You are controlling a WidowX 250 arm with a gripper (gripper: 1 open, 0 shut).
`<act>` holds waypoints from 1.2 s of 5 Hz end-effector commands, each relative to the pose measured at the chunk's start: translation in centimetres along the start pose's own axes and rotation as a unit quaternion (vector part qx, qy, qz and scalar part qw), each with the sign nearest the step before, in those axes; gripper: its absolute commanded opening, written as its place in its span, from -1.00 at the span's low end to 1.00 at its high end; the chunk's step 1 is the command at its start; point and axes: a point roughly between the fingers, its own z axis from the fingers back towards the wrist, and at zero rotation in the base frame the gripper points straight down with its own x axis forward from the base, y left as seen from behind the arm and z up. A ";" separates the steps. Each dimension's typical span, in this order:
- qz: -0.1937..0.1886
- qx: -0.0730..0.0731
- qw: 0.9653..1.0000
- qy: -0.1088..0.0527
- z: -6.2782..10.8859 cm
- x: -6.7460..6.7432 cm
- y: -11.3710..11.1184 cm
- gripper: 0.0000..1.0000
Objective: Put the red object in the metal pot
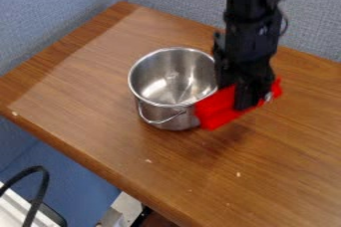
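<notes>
Worktop [80, 77]: wooden, its near and right parts cut off by the frame.

Metal pot [170, 84]: upright near the worktop's middle, empty; bail handle hangs over its near wall.

Gripper [245, 94]: points down, fingers partly closed on the red object.

Red object [229, 107]: clear of the wood, tilted, just right of the pot's rim. Advice: raise it above the rim, carry it left, then release over the opening.

One fingertip visible in front of the block; upper arm out of frame.
</notes>
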 end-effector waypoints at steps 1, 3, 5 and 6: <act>0.060 0.019 0.997 -0.046 3.5 1.7 1.2 -1.00; 0.050 0.030 0.997 -0.055 4.6 3.1 2.0 -1.00; 0.012 0.044 0.998 -0.047 4.9 2.4 4.7 -1.00; 0.033 0.057 0.997 -0.046 6.4 1.5 7.9 -1.00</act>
